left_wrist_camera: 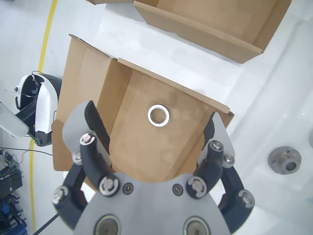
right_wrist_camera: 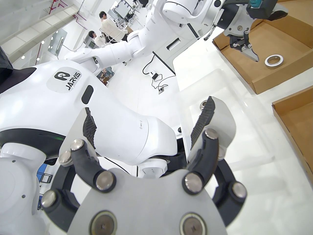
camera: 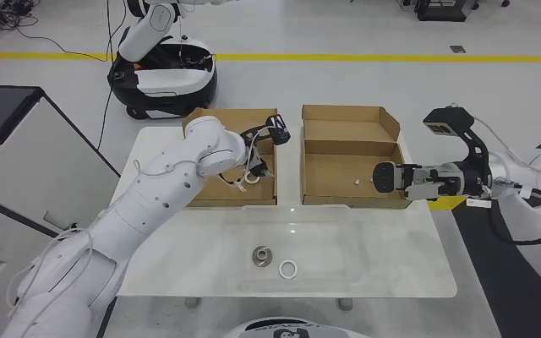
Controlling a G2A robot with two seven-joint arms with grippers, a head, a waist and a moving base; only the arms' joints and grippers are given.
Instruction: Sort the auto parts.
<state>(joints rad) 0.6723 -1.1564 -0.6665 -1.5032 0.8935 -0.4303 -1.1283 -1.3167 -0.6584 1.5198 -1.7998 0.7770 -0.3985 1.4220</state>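
My left gripper [left_wrist_camera: 152,112] hangs open over the left cardboard box [left_wrist_camera: 80,79], and a silver ring [left_wrist_camera: 158,115] lies on the box floor straight below the gap between its fingers. From above, this gripper [camera: 256,167] sits over the box's right half. The right wrist view shows the same ring [right_wrist_camera: 274,61] just beside one left fingertip [right_wrist_camera: 253,56]. My right gripper [right_wrist_camera: 146,123] is open and holds nothing; it hovers at the right box's near right corner [camera: 383,178]. A grey metal flange [camera: 263,254] and a white ring [camera: 288,269] lie on the table.
The right cardboard box [camera: 338,139] holds two small parts [camera: 357,180]. Both boxes stand side by side at the back of the white table [camera: 380,262]. The flange [left_wrist_camera: 284,160] lies near the table's front edge. A black-and-white machine [camera: 165,80] stands behind the table.
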